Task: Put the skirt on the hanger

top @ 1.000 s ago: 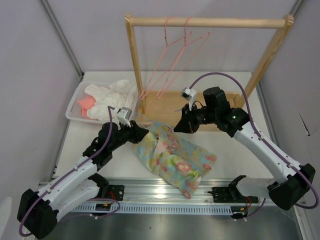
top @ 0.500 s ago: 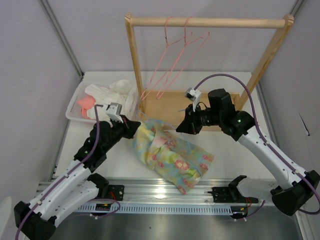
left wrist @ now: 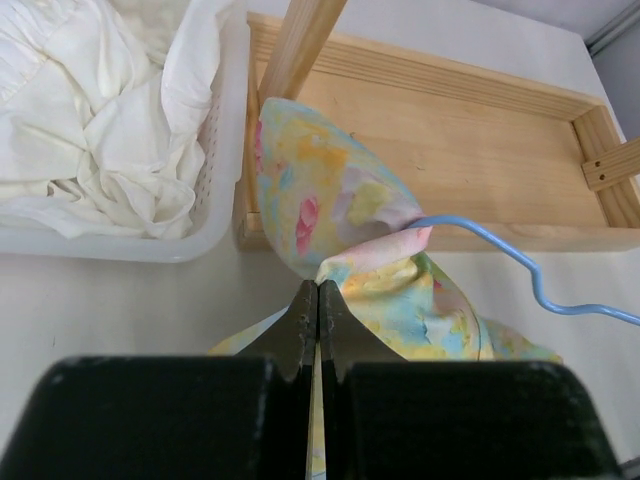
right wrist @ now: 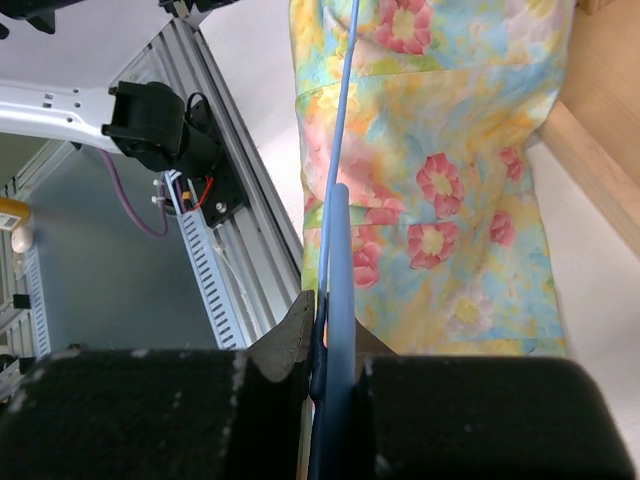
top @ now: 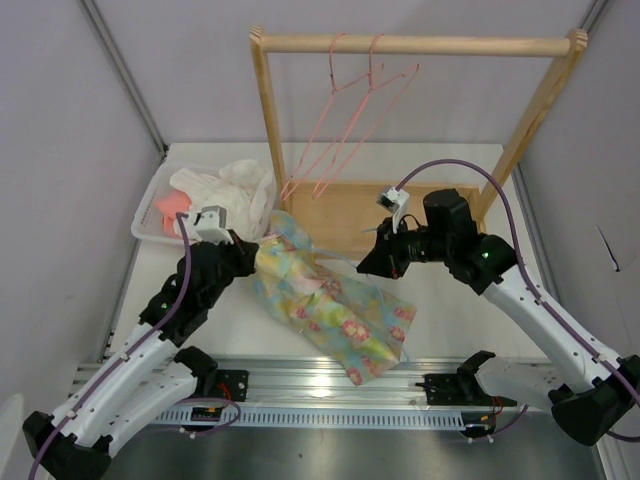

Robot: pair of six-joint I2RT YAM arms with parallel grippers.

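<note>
Skirt (top: 330,305) lay diagonally on table (top: 445,320) between arms. Upper end bunched and raised near rack's (top: 270,120) left post, beside basket (top: 145,222). Left gripper (left wrist: 318,292): fingers pressed together, pinching skirt's upper edge. Hanger (left wrist: 500,243): wire ran into skirt fold at raised end. Right gripper (right wrist: 322,300): clamped on hanger wire, above skirt's right edge. Two pink hangers (top: 345,120) hung on rack rail. White cloth (left wrist: 90,120) in basket.
</note>
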